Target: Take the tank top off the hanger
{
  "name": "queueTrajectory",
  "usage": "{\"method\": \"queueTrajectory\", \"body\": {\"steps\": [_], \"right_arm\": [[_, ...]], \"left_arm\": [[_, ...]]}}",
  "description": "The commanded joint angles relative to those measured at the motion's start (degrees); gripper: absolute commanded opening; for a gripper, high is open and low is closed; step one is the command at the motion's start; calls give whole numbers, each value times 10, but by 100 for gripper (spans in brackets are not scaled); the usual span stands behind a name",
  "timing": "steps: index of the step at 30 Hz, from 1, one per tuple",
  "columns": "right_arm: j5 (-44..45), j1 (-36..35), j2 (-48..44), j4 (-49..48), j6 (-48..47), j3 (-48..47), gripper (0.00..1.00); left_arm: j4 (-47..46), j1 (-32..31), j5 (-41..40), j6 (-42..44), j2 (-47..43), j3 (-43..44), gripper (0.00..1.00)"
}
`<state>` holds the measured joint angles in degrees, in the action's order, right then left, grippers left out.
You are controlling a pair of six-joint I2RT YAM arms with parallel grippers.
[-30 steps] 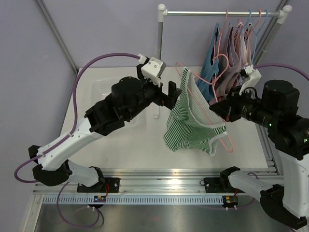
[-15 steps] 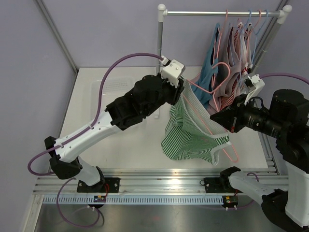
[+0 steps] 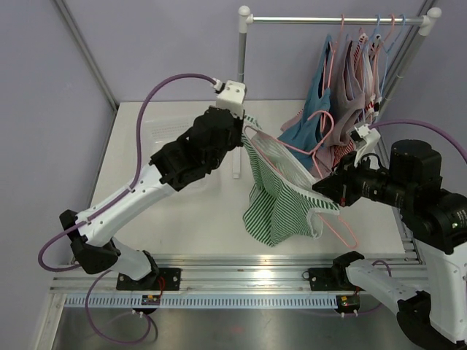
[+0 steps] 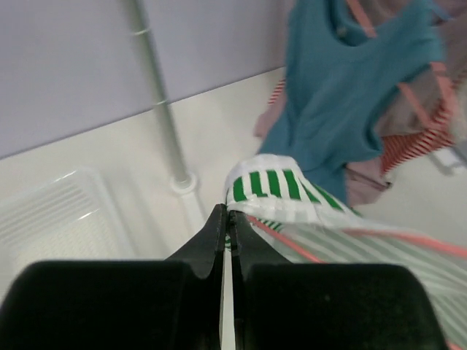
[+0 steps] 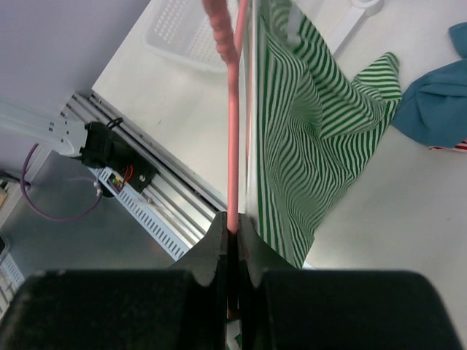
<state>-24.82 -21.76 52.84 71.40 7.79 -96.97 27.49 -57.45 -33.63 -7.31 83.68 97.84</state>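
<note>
Left hand clamped on tank top, right hand clamped on hanger, tray nearby

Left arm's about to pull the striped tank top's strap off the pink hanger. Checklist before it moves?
1. Left jaws shut on tank top strap: ok, striped edge pinched at the tips.
2. Right jaws shut on hanger: ok, pink wire sits between them.
3. Strap off the hanger arm: not ok, the wire runs under the fabric.
4. Far strap freed: cannot tell.
5. Hanger clear of blue top: cannot tell, they overlap from above.
</note>
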Motion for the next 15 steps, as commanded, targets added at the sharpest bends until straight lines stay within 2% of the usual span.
{"method": "queueTrajectory", "body": {"steps": [1, 3, 6, 11, 14, 15], "right_arm": [[-71, -1, -20, -41, -37, 28, 0], [-107, -1, -34, -49, -53, 48, 0], [-107, -1, -55, -79, -56, 64, 0], [-109, -1, -110, -210, -50, 136, 0], [-87, -1, -147, -335, -9, 207, 0], [-87, -1, -163, -373, 24, 252, 0]], "left_arm": [[26, 77, -72, -97, -47, -11, 0], [40, 102, -59, -125, -66, -26, 0], [55, 138, -25, -157, -79, -36, 0], [100, 161, 25, -190, -77, -38, 0], [62, 161, 120, -196, -117, -92, 0], [45, 161, 185, -197, -130, -110, 0]]}}
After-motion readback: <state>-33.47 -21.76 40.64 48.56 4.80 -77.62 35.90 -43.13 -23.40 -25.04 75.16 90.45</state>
